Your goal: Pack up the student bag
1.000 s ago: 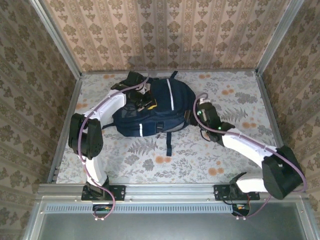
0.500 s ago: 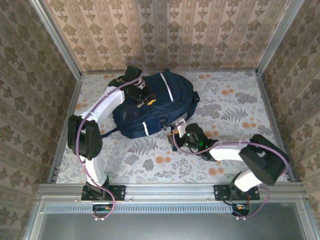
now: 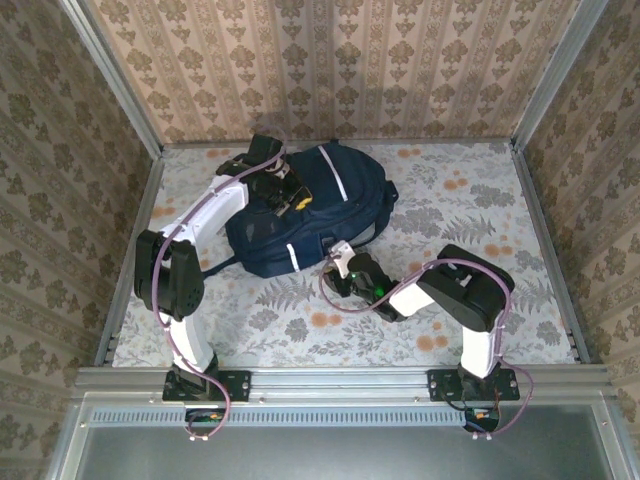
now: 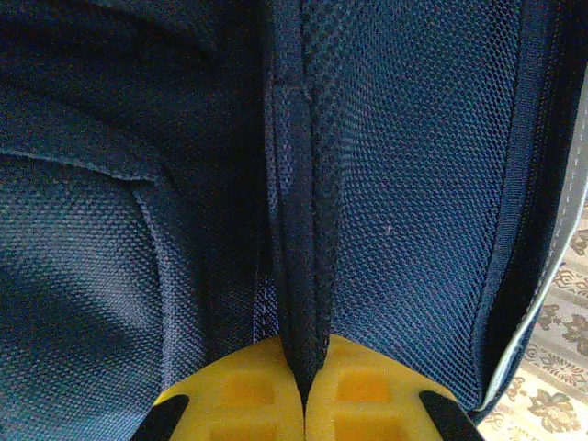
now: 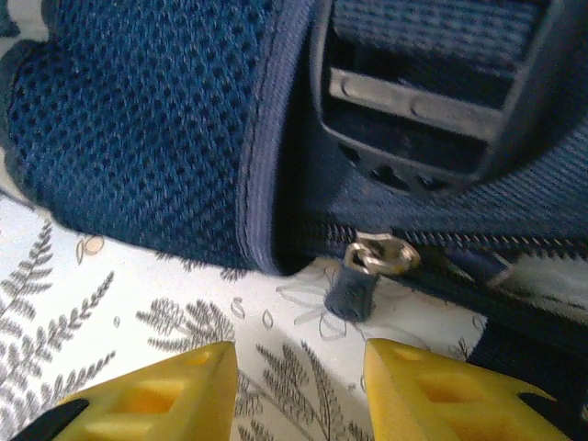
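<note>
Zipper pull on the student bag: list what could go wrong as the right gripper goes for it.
1. The zipper pull is small, lies low by the table and sits nearer one finger of the open right gripper; the jaws may close beside it.
2. The left gripper is shut on only a thin mesh seam of the student bag; a hard tug could slip it free and drag the bag.

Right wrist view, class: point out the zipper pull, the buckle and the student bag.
zipper pull (image 5: 353, 294): right wrist view, on its dark tab.
buckle (image 5: 418, 106): right wrist view, on its pale crossbar.
student bag (image 5: 138, 129): right wrist view, on its mesh panel.
</note>
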Motion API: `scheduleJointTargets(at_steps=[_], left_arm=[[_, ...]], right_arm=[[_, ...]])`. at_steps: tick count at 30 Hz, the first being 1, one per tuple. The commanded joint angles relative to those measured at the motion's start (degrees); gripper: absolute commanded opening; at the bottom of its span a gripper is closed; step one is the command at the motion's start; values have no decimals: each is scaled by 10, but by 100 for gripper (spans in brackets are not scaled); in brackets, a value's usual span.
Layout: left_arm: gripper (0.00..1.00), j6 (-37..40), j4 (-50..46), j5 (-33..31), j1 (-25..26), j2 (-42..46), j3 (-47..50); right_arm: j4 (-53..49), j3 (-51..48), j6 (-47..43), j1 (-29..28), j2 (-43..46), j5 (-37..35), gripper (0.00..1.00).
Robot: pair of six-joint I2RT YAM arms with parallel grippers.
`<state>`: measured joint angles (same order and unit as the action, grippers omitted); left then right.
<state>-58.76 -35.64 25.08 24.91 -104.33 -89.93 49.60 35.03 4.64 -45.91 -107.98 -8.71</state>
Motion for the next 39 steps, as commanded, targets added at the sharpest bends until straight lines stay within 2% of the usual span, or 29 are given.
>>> scheduleJointTargets(at_steps=[1,5,10,12,17,21,28,30,32,34,39], left_arm=[[0,-30,44,8,-11,33,4],[0,-47,62,15,-14,33,19],[0,-38,56,19,-15,35,17],[0,-32,54,18,-19,40,20],[0,5,26,6,-27,44,12],[0,30,5,-9,-30,46,8],[0,46,-2,-16,-31,49,17],[0,42,1,-13,-32,50,20],[0,33,7,-6,-32,50,21],[0,20,13,1,-32,51,23],[0,-9,32,9,-32,61,31]], right_arm=[[-6,31,13,-4,-20,-52,43],[-34,64,17,-7,-40,-91,38],[-49,77,-2,-6,-48,-134,18],[-48,68,-11,-5,-42,-139,11],[-32,35,-28,4,-16,-138,5],[-32,15,-41,19,9,-108,0],[-35,0,-54,40,22,-27,0],[-35,3,-52,39,20,13,8],[-13,-1,-50,31,13,19,19],[11,-3,-47,25,0,13,26],[75,-14,-46,16,-30,-8,30]])
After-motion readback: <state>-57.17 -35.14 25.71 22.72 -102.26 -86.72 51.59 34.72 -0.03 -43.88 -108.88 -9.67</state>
